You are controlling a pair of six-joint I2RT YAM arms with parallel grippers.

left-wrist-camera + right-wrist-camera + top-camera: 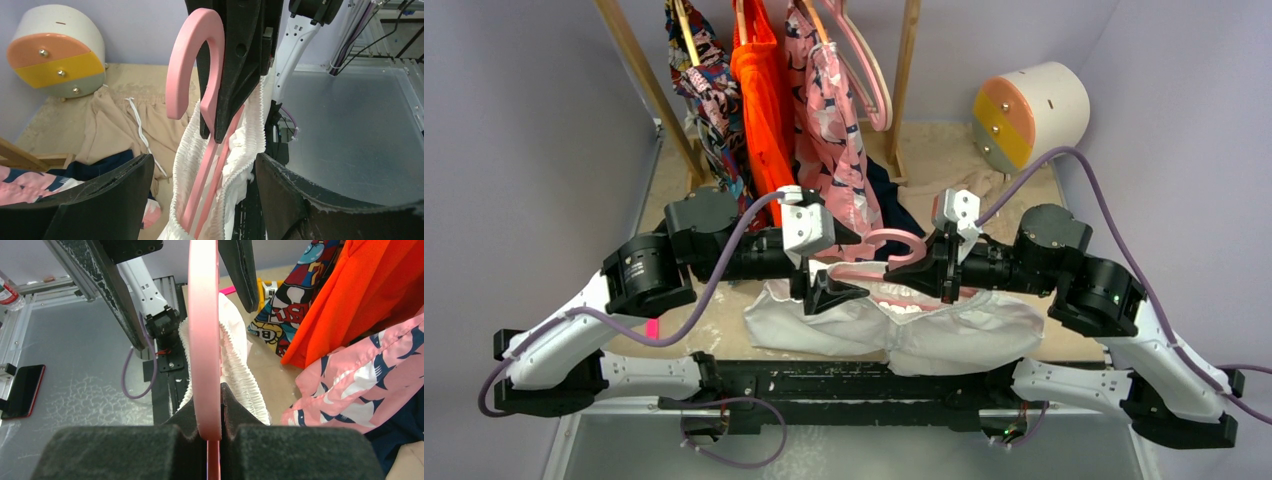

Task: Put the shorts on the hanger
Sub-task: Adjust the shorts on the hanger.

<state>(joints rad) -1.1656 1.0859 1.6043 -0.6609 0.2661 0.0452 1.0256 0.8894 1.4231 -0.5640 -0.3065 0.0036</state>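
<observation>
A: Where are the plain white thin-fabric shorts point(944, 335)?

B: They are spread along the 6 o'clock edge of the sandy table point(944, 150), with the gathered waistband toward 12. The smooth pink hanger point(860, 270) sits in that waistband. In the left wrist view its slim arms run down inside the ruffled elastic, and the thick loop hook rises clear of the cloth.

A: Who holds what?

B: The right gripper point(209, 432) is clenched on the hanger's neck, at about 3 o'clock of the hook seen from above. The left gripper point(202, 167) is released, with one jaw on each side of the waistband, at roughly 8 o'clock of the hook. It grasps nothing.

A: So what is the step in hand?

B: Probably passing the hanger from the right gripper to the left. The left gripper should close on the hanger itself, beside the right gripper. It should then hold the hanger while the right gripper lets go. Until then the right gripper should hold the hanger level and firm, or the arm may slide out of the fabric.

A: Is anything nearby a risk?

B: The crumpled tan garment point(107, 125) lies at about 1 o'clock beyond the hook, apart from it. The pink navy-patterned garment point(834, 140) hangs at 11 on the wooden rack point(906, 80). Neither should be caught in the pinch.
</observation>
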